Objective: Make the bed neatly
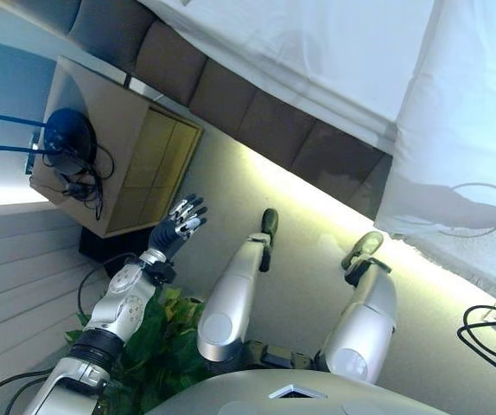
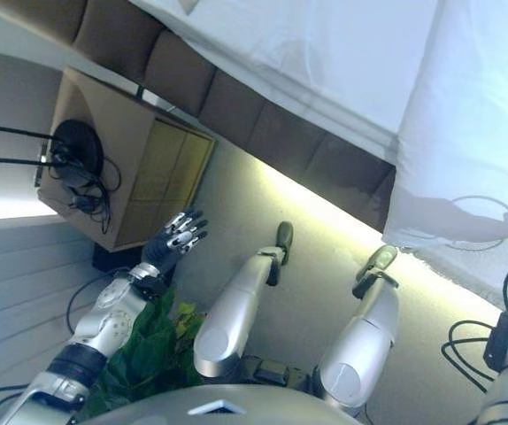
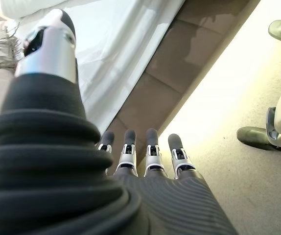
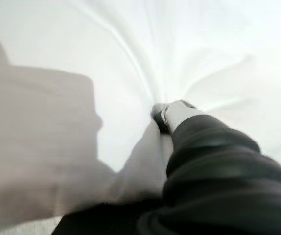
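Note:
The bed has a brown padded frame (image 1: 257, 121) and a white sheet (image 1: 317, 52) on top. A white duvet (image 1: 455, 112) hangs over the bed's edge at the right, down to the floor. My left hand (image 1: 179, 226) is open and empty, raised over the floor between the nightstand and the bed side; its straight fingers (image 3: 145, 156) show in the left wrist view. My right hand (image 4: 179, 115) shows in its wrist view, where the thumb pinches the white duvet (image 4: 130, 49) and folds radiate from the grip.
A wooden nightstand (image 1: 118, 156) stands left of the bed, with a dark round device and cables (image 1: 68, 138) on it. A green plant (image 1: 162, 346) is below my left arm. Pale carpet (image 1: 317, 242) runs along the bed side.

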Controlling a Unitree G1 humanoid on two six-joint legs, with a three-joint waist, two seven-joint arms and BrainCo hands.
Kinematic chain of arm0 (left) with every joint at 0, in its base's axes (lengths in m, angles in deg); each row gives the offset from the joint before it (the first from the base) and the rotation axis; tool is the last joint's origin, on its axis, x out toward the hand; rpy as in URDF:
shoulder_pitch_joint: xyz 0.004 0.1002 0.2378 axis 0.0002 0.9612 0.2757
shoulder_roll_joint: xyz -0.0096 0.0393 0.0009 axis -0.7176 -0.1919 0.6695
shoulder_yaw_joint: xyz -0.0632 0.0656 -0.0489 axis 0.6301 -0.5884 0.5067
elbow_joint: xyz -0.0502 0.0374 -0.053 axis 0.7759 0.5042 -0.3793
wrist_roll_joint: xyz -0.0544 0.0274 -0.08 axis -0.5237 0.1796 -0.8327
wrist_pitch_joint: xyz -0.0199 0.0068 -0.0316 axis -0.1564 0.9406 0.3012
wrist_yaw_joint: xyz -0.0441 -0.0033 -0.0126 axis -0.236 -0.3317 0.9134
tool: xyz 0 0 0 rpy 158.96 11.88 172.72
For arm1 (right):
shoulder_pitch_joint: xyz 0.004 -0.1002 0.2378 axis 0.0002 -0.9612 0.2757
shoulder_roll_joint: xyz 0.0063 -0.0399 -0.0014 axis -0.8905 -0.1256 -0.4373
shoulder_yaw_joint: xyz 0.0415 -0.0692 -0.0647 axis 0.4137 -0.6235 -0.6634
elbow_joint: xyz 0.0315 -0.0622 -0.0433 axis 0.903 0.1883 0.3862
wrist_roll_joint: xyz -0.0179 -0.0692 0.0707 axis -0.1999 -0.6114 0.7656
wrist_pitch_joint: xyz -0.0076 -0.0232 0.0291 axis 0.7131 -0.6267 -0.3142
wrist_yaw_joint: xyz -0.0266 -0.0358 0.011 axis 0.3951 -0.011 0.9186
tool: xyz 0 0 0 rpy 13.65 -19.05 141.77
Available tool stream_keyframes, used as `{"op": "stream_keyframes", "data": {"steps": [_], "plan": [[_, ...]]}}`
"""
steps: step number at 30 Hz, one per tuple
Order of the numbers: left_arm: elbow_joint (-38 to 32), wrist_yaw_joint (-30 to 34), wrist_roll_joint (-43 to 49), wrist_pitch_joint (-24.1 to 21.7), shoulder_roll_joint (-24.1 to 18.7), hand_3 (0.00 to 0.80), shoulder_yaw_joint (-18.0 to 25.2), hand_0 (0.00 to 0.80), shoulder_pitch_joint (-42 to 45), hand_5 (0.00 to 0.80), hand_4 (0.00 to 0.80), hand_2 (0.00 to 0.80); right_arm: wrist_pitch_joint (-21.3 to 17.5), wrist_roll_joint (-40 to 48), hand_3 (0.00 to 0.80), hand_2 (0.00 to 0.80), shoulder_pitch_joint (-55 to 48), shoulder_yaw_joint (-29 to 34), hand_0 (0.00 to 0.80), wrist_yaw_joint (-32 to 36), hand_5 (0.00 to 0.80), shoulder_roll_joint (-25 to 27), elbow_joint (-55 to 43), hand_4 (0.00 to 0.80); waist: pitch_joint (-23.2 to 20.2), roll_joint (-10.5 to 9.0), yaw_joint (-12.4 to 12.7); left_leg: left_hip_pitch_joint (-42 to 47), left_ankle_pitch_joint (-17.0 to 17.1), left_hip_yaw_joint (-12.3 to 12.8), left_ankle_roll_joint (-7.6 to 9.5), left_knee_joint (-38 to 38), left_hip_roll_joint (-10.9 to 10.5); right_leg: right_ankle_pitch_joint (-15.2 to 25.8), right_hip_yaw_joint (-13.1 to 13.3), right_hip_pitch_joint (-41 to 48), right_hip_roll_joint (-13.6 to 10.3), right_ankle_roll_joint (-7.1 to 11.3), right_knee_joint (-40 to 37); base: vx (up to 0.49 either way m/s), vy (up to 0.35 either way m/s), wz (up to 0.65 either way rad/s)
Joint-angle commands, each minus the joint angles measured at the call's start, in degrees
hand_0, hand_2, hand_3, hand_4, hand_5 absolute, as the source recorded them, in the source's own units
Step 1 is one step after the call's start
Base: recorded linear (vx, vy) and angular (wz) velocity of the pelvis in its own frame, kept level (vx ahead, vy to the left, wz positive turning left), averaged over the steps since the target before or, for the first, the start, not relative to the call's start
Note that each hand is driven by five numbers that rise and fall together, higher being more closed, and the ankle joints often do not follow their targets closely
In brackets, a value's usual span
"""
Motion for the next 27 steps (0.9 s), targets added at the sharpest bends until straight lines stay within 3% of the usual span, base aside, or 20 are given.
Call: {"op": "stream_keyframes", "data": {"steps": [1, 6, 11, 19, 27], "plan": [[-5.0, 1.0, -2.3, 0.1, -2.7, 0.0, 2.4, 0.0, 1.7, 0.0, 0.0, 0.0, -0.4, -8.0, 0.8, 0.8, -1.2, -5.1, 0.8, 5.5, 0.8, -2.5, -2.6, 0.8, -1.9, 0.26, 1.7, 0.7, 4.6, -0.7, -0.46, -4.3, 2.6, 3.5, 2.3, 2.7, -3.6, 5.73, -2.8, 0.065, 0.03, 0.21], [-6.0, 2.5, -2.5, 1.9, -3.8, 0.0, 3.4, 0.0, 2.4, 0.0, 0.0, 0.0, 0.8, -7.3, 0.8, 0.8, -2.7, -7.1, 0.8, 7.7, 0.8, -6.8, -4.2, 0.8, -5.0, -0.53, 3.8, 4.1, 4.6, -1.9, -0.31, -5.8, 1.7, 4.0, -0.7, 8.9, -4.2, 5.68, -5.4, 0.115, 0.033, 0.31], [-5.9, 4.1, -3.0, 2.7, -3.9, 0.0, 5.1, 0.0, 3.2, 0.0, 0.0, 0.0, 1.6, -10.6, 0.8, 0.8, -3.5, -10.4, 0.8, 8.0, 0.8, -14.4, -5.4, 0.8, -8.5, -2.31, 6.6, 8.2, 5.0, -4.1, -0.15, -9.1, 1.2, 5.7, -3.8, 16.8, -3.3, 6.32, -11.9, 0.147, 0.038, 0.29], [-3.5, 7.0, -0.1, 2.7, -2.1, 0.0, 7.1, 0.0, 4.6, 0.0, 0.0, 0.0, -0.1, -11.6, 0.8, 0.8, -1.4, -19.2, 0.8, 2.1, 0.8, -24.5, -10.0, 0.8, -12.5, -5.26, 11.7, 13.5, 6.3, -6.6, 0.08, -15.1, 0.5, 8.5, -8.8, 27.5, -2.1, 7.21, -20.0, 0.147, 0.052, 0.32], [-1.6, 9.9, 4.4, 4.5, -0.1, 0.0, 9.6, 0.0, 6.0, 0.0, 0.0, 0.0, -0.5, -21.6, 0.8, 0.8, 1.8, -29.3, 0.8, -1.7, 0.8, -33.6, -15.5, 0.8, -13.5, -7.57, 15.8, 15.0, 5.3, -7.9, -0.04, -13.7, -0.6, 9.5, -12.8, 33.1, -2.9, 7.27, -21.4, 0.127, 0.024, 0.41]]}}
